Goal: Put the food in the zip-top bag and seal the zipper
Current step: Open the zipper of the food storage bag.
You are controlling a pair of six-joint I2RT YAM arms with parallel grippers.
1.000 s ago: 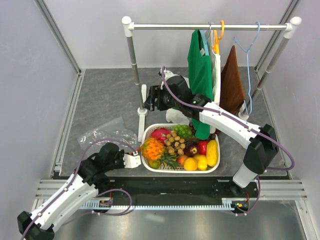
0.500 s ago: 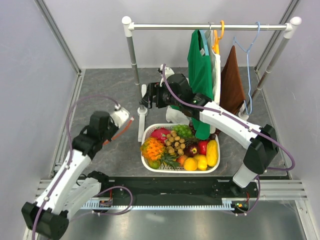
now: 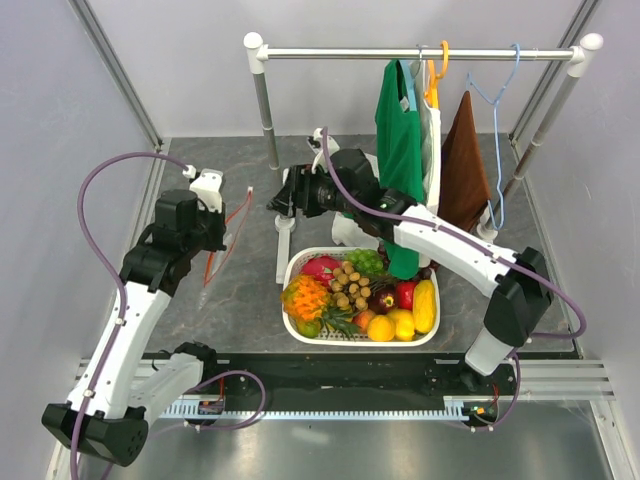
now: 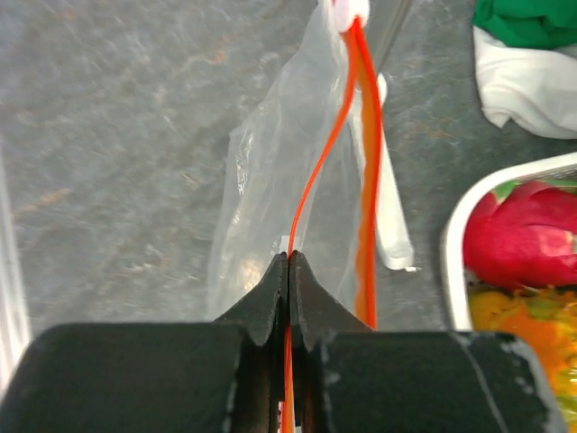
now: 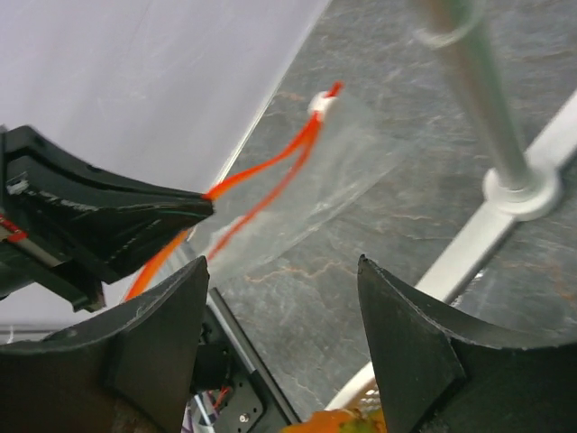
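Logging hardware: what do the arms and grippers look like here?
The left arm and right arm have white links, black joints and a loose purple cable. The left gripper and right gripper have black wedge-shaped fingers.

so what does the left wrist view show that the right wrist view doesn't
Only left wrist: the glossy red toy fruit and the green cloth. Only right wrist: the right gripper, fingers open, and the pale wall panel. Both: the clear floppy zip-top bag, its orange-red zipper strip with the small white slider tab, and the left gripper shut on that strip.
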